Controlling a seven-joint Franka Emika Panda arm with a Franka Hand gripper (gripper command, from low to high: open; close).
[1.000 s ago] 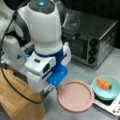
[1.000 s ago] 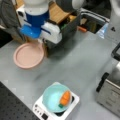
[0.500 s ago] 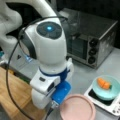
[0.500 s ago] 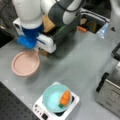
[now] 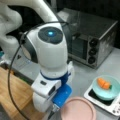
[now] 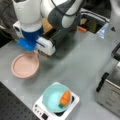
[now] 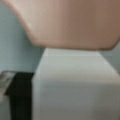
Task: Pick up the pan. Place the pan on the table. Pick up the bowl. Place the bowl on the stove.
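Pan is held by its rim in the gripper, above the grey table, its rim and a white gripper finger filling the wrist view; bowl, carrying an orange carrot, sits on the stove, well apart from the gripper.

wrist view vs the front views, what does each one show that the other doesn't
Only the wrist view shows the gripper's white finger close up, under the pan's rim. Only the front views show the teal bowl with an orange carrot toy in it sitting on the stove, plus the toaster oven and the arm over the pan's edge. Both share the pinkish pan and the grey table.
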